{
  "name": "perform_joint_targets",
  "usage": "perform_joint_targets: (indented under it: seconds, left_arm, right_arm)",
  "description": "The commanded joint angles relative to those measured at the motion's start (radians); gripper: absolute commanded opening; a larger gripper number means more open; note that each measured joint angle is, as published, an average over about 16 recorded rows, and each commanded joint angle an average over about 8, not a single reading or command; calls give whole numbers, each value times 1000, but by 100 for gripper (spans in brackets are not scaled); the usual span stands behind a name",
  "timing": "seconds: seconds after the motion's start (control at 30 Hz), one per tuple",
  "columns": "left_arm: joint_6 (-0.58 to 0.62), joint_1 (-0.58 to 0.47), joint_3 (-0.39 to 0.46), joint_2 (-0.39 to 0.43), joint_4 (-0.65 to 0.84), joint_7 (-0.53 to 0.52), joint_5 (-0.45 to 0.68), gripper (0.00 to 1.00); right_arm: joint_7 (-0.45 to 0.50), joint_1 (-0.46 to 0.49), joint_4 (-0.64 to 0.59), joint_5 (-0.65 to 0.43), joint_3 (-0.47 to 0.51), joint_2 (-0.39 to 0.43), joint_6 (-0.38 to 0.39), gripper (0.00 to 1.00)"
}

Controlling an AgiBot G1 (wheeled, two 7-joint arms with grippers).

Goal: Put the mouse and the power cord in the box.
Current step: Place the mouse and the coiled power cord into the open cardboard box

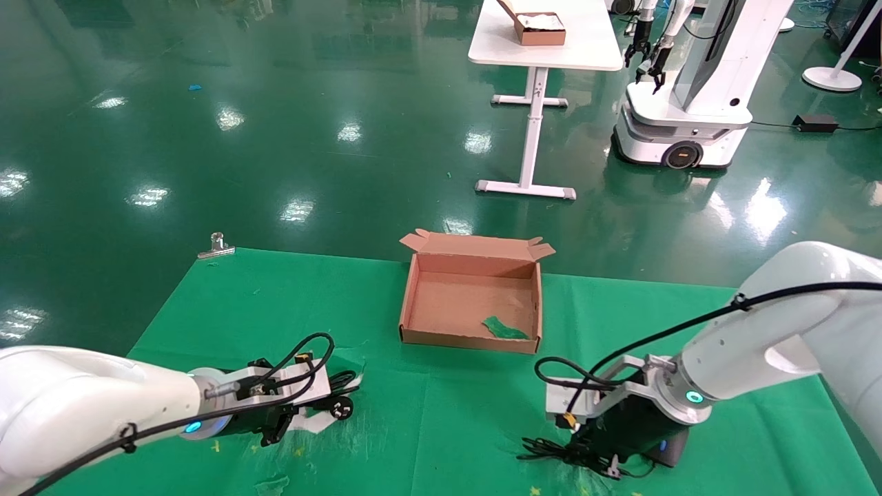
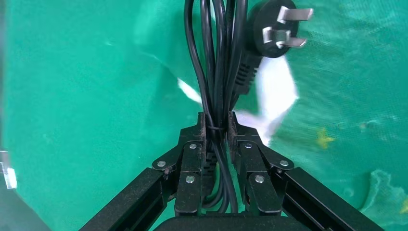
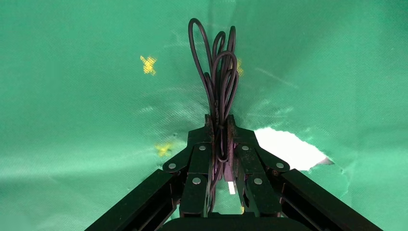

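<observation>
Both grippers down on the counter [image 1: 441,413], jaws clamped on cables.
Left gripper [image 2: 217,127] pinches the cord [image 2: 219,62]; right gripper [image 3: 220,127] pinches the mouse [image 1: 667,448] wire [image 3: 219,77]; box [image 1: 470,337] between, farther back.

Glossy green floor [image 1: 275,124], white table [image 1: 551,52], reflected ceiling lights

Robot lab or test hall. Glossy green floor [image 1: 275,124] is reflecting rows of ceiling lights. A second white wheeled robot [image 1: 689,103] is standing at a white height-adjustable table [image 1: 551,48] in the background, with a power brick and cable [image 1: 815,123] lying on the floor nearby. The counter [image 1: 448,413] in front is wearing a green cloth, clamped at one corner by a metal clip [image 1: 217,246].
</observation>
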Motion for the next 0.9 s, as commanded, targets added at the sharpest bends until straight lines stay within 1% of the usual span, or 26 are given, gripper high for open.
perform_joint_targets:
  seconds: [0.03,0.13,0.27,0.4,0.5,0.6,0.67,0.8,0.9]
  left_arm:
    - [2,-10,-8,-12,-5,8,-15,0]
    - [28,-54,-34,-23,-15,32,-84,0]
    - [55,-110,-65,-7,-25,43,-167,0]
    - [57,-147,-83,39,-44,33,-218,0]
    - [37,-154,-81,92,-70,14,-219,0]
    - [-5,-139,-65,155,-102,-7,-182,0]
    - [-47,-121,-46,202,-115,-17,-133,0]
    - [-177,-76,19,289,-101,-29,17,0]
    - [-304,-54,96,327,-55,-53,140,0]
  right_arm:
    - [-3,8,5,0,1,5,1,0]
    - [-3,51,30,-26,-9,24,12,0]
    - [12,100,61,-66,-25,43,25,0]
    - [38,139,98,-91,-33,67,22,0]
    - [65,163,137,-101,-34,88,8,0]
    - [97,183,191,-109,-34,110,-12,0]
    - [121,194,235,-115,-35,126,-28,0]
    - [180,213,340,-130,-36,160,-64,0]
    - [234,221,432,-143,-37,190,-94,0]
